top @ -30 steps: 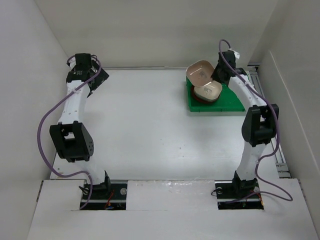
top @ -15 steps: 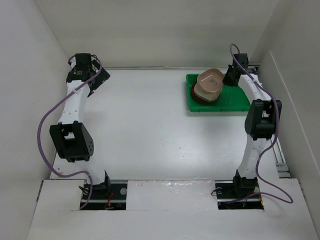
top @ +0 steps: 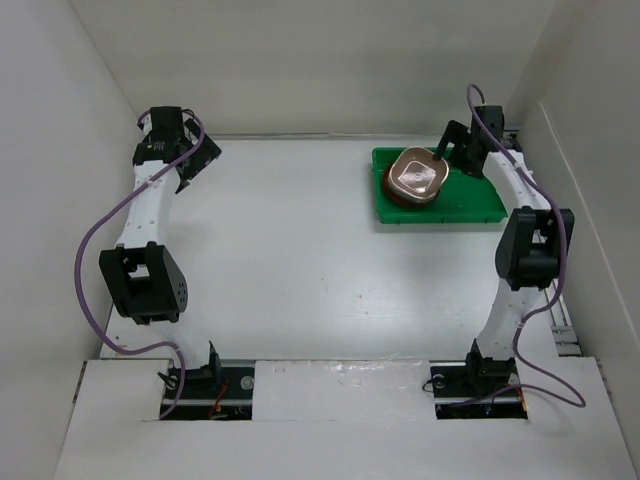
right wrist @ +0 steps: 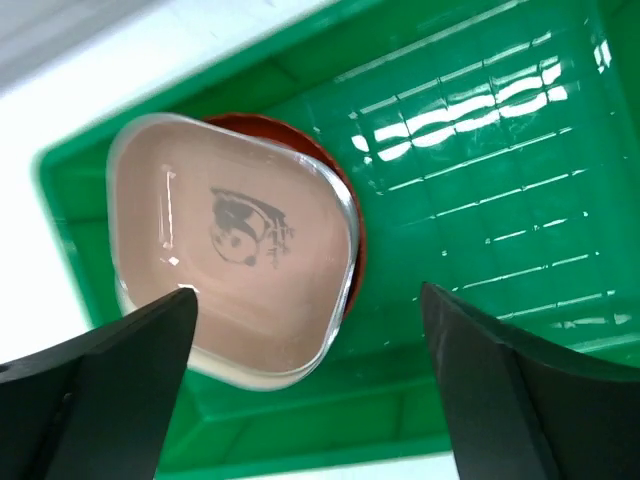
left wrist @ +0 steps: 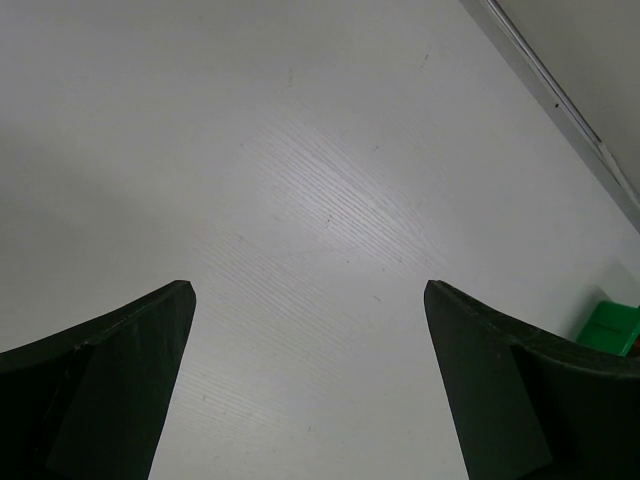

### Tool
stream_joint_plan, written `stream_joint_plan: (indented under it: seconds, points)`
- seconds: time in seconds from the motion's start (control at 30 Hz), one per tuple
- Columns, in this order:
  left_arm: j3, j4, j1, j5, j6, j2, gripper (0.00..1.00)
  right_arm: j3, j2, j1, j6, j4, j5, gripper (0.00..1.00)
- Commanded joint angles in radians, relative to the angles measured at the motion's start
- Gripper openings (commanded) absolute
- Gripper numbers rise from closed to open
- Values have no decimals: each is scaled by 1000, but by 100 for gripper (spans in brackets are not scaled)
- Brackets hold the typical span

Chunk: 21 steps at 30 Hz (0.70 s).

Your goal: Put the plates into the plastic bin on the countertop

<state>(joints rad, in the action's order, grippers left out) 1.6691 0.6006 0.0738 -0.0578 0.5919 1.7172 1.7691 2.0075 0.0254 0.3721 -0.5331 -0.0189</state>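
Green plastic bin [top: 470,208] sits at the far right of the countertop [top: 280,250]. We note a tan-pink plate [right wrist: 230,250] stacked on a red-orange plate [right wrist: 262,130] in the bin's left half. We find the right gripper [right wrist: 308,300] spread wide above the stack, grasping nothing. The left gripper [left wrist: 305,290] is likewise released, over the countertop at far left.

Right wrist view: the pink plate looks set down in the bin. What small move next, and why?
Probably lift the right gripper straight up, clear of the green bin. Its fingers stand open above the tan-pink plate, which lies stacked over a red plate inside the bin, so nothing seems left to hold.
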Motion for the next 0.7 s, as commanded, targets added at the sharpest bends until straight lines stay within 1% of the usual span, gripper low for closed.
stream_joint_plan:
  seconds: [0.0, 0.1, 0.13, 0.17, 0.2, 0.27, 0.3, 0.33, 0.4, 0.43, 0.53, 0.57, 0.63, 0.67]
  points:
    - [-5, -32, 3, 19, -18, -21, 100, -11, -151, -24, 37, 61, 7, 100]
    - [-5, -32, 3, 19, -18, -21, 100, -57, -277, -59, 59, 71, -28, 100]
    - [-5, -32, 3, 19, -18, -21, 100, -71, -314, -76, 71, 71, -83, 100]
    - [-5, -32, 3, 19, -18, -21, 100, -98, -349, -114, 71, 71, -114, 100]
    - [-5, -32, 3, 19, -18, -33, 100, -117, -421, -133, 82, 71, -142, 100]
    - [-5, -32, 3, 19, -18, -44, 100, -141, -492, -182, 97, 42, -208, 100]
    - [9, -32, 3, 10, -27, -68, 100, -180, -527, -200, 97, 29, -232, 100]
    - [9, -21, 3, 10, -27, -82, 100, -197, -597, -220, 129, 15, -266, 100]
    - [20, -21, 3, 10, -38, -114, 100, -252, -666, -281, 146, -17, -369, 100]
    - [20, -21, 3, 10, -47, -157, 100, -270, -734, -300, 162, -30, -397, 100]
    - [-12, -33, 3, 10, -60, -241, 100, -345, -834, -361, 174, -59, -463, 100]
    - [-56, -44, 3, 10, -72, -313, 100, -362, -899, -373, 191, -76, -483, 100]
    - [-127, -67, 3, 10, -72, -405, 100, -407, -966, -404, 202, -111, -510, 100]
    - [-226, -111, 3, 24, -82, -513, 100, -422, -1031, -415, 212, -120, -510, 100]
